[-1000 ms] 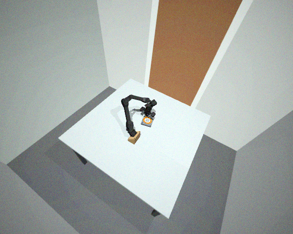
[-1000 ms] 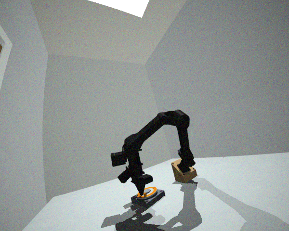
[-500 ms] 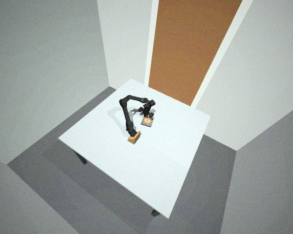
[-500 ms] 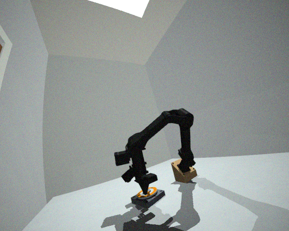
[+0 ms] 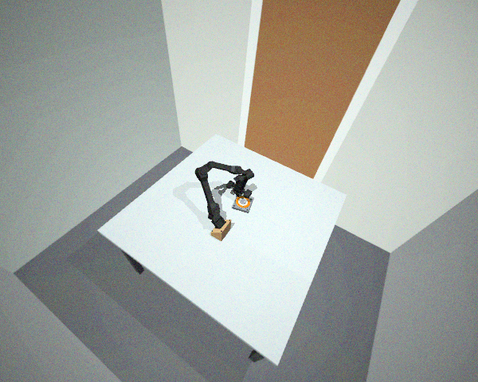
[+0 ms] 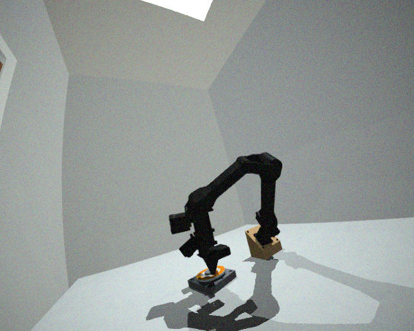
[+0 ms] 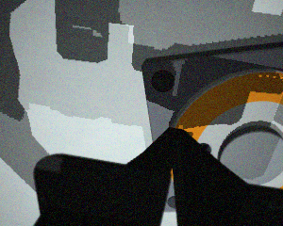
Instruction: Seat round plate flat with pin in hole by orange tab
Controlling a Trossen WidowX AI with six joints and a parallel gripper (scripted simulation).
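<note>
The end effector [image 7: 172,137], closed on nothing, points down at the plate [image 7: 217,101] rim. In the wrist view the plate lies to its right, orange ring [image 7: 264,96] upper right.

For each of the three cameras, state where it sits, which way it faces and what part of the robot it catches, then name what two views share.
Top: high above, looking steeply down at the table; the whole arm shows.
Exterior: low at table level, looking across at the arm's side and the shut gripper on the round plate.
Wrist: on the arm, looking down past the fingers at the plate's orange ring and the base.
Shared: top and exterior both show the tan mount.
</note>
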